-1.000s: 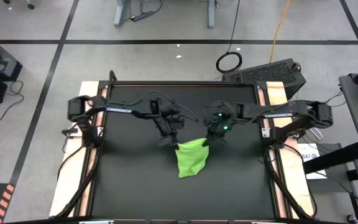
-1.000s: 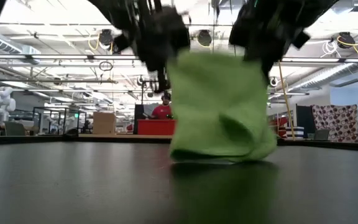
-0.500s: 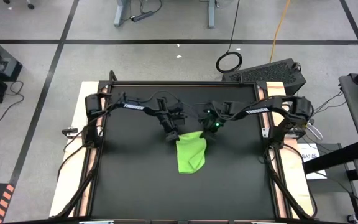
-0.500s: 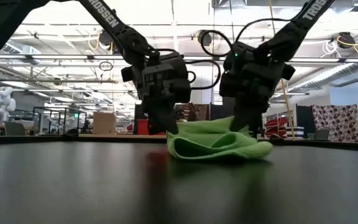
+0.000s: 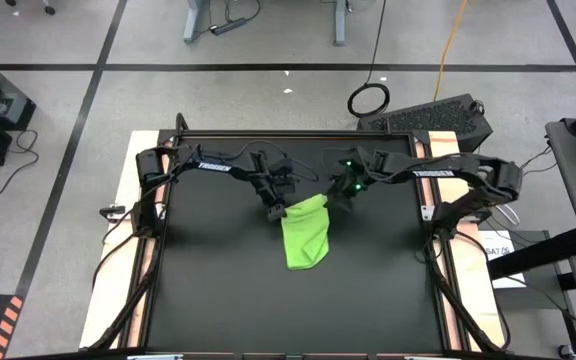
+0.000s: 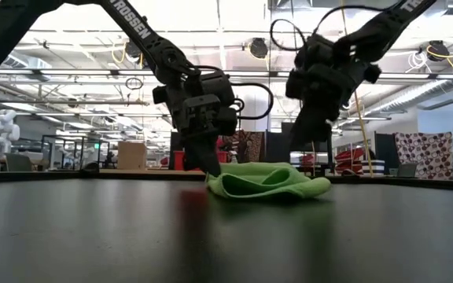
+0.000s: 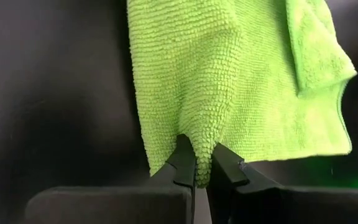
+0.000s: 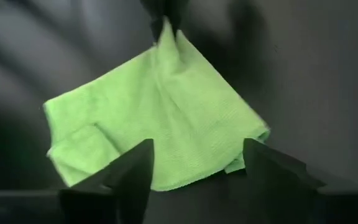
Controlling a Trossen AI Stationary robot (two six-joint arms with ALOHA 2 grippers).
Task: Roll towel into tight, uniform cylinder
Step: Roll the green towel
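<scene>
High view: a black worktop [image 5: 228, 290] edged in pale wood stands on a grey floor crossed by dark lines, with a cable loop [image 5: 368, 99] and a dark case [image 5: 438, 115] lying beyond its far edge. Low view shows a large hall behind the worktop, with ceiling trusses, lamps, a cardboard box [image 6: 131, 155] and a patterned cloth [image 6: 423, 154] off to the side.

The towel [image 5: 305, 230] lies crumpled and partly folded near the middle of the worktop, one flap doubled over on itself. The left gripper [image 7: 199, 168] is at the towel's far left corner, its fingers pressed together on a pinch of that corner, which rises to a small peak. The right gripper [image 8: 194, 158] hangs just above the towel's far right corner, fingers spread wide apart and holding nothing; in the low view it is clear of the cloth.

From the low view the towel's near folds hide how it lies behind them. Both arms are cut off at that picture's top edge.
</scene>
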